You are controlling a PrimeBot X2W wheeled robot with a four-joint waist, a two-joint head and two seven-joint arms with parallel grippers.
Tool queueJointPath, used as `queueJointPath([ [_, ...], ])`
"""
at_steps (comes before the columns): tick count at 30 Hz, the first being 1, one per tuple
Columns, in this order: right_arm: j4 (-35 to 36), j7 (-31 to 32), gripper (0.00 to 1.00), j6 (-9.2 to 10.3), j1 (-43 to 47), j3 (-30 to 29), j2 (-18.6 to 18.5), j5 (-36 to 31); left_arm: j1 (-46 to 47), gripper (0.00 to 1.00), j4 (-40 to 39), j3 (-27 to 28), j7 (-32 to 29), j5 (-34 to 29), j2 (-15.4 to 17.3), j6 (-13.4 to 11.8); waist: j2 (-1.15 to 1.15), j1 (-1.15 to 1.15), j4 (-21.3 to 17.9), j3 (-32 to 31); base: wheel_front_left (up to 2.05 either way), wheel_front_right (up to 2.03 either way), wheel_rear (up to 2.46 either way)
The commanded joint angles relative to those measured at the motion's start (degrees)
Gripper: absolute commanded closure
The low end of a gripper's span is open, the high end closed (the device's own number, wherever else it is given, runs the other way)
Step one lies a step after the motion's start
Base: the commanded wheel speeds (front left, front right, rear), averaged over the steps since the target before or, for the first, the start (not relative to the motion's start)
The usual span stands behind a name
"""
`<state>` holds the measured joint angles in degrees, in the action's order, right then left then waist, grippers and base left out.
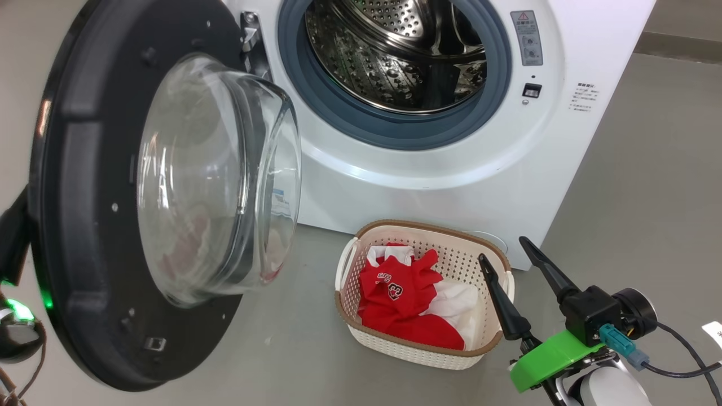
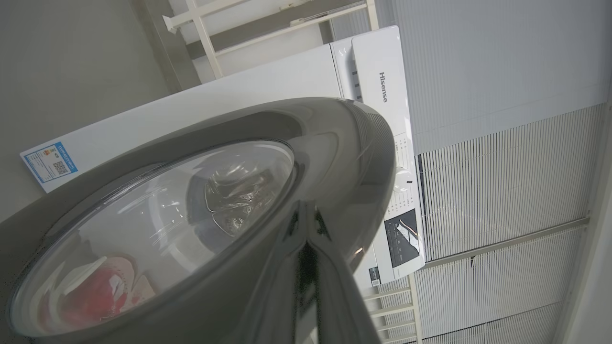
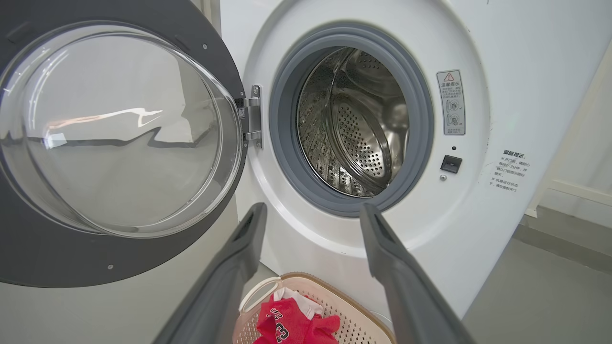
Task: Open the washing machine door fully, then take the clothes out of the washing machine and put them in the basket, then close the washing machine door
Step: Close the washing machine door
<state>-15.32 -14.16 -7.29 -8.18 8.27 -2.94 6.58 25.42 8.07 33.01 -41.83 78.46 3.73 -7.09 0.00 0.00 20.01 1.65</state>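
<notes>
Brightly and evenly lit by diffuse light, with only soft shadows on the floor (image 1: pixel 293 338), white glare streaks across the washing machine door (image 3: pixel 119 124) glass at frame left, wide-angle bending toward wrist-view edges, blur on the near left tool (image 2: pixel 306 229).

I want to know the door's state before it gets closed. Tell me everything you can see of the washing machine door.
The washing machine door is round: a wide glossy black rim around a bulging clear glass bowl. It stands wide open, left of the drum, hung on a metal hinge on the washing machine front, inner side towards the head camera. Faint red tints show in the glass. The shut left gripper seems to touch its outer rim with its tips.
</notes>
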Motion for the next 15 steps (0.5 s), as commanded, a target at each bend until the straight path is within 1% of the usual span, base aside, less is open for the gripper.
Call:
queueJointPath([
  [1,1.07,-0.63,0.00,-0.20,-1.33,0.95,0.06,0.21,-0.52,1.00,-2.88,0.45,-1.22,1.22,1.00,-0.29,0.00,0.00,-0.26,0.09,0.00,0.00,0.00],
  [7,0.78,-0.73,0.00,-0.20,-1.80,0.70,0.06,0.17,-1.94,1.00,-6.22,-1.11,-1.42,2.93,-0.15,-1.11,0.00,0.00,-0.71,0.28,0.00,0.00,0.00],
  [15,0.63,-0.81,0.00,-0.20,-2.08,0.44,0.06,0.20,-4.42,1.00,-9.38,-4.94,0.01,5.59,-0.77,-1.69,0.00,0.00,-1.76,0.77,0.00,0.00,0.00],
])
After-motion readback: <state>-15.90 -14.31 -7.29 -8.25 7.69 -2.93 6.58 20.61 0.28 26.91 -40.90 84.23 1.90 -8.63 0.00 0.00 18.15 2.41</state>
